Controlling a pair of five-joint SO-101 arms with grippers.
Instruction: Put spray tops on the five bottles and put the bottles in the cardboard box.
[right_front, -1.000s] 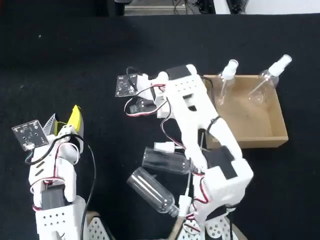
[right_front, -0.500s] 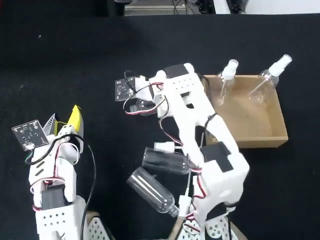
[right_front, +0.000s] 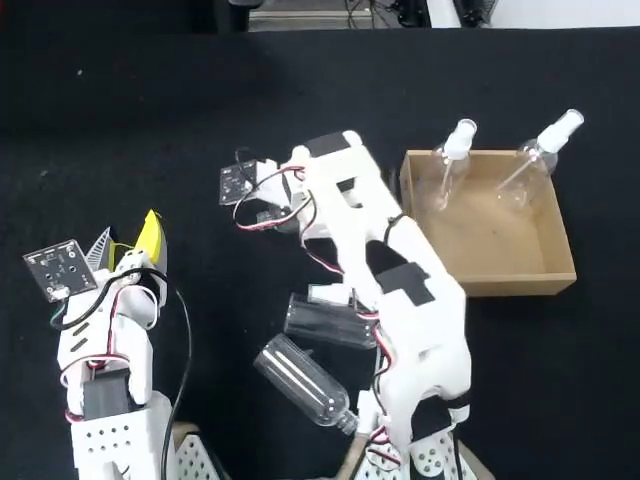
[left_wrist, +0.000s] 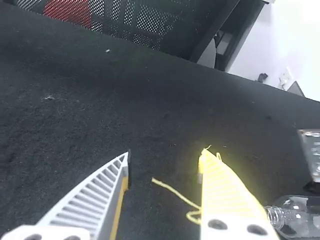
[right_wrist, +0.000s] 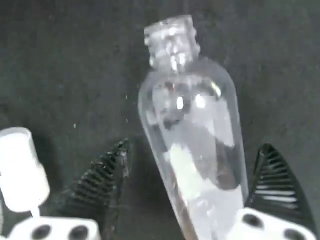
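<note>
At eight o'clock on the desk (right_front: 150, 100), the left claw (left_wrist: 165, 156) gapes open and empty. Near centre, the right claw (right_wrist: 194, 147) spreads open astride a capless bottle (right_wrist: 190, 115). At two o'clock, the box (right_front: 500, 285) holds two topped bottles (right_front: 447, 170).

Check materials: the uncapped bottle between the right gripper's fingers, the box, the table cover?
Bottle: clear and glossy, the background shows through, sharp highlights, moulded neck thread; probably plastic, glass not excluded.
Box: tan, matte, thin flat walls; cardboard.
Table cover: black, matte, no glare, lint specks; looks like felt or cloth.
</note>
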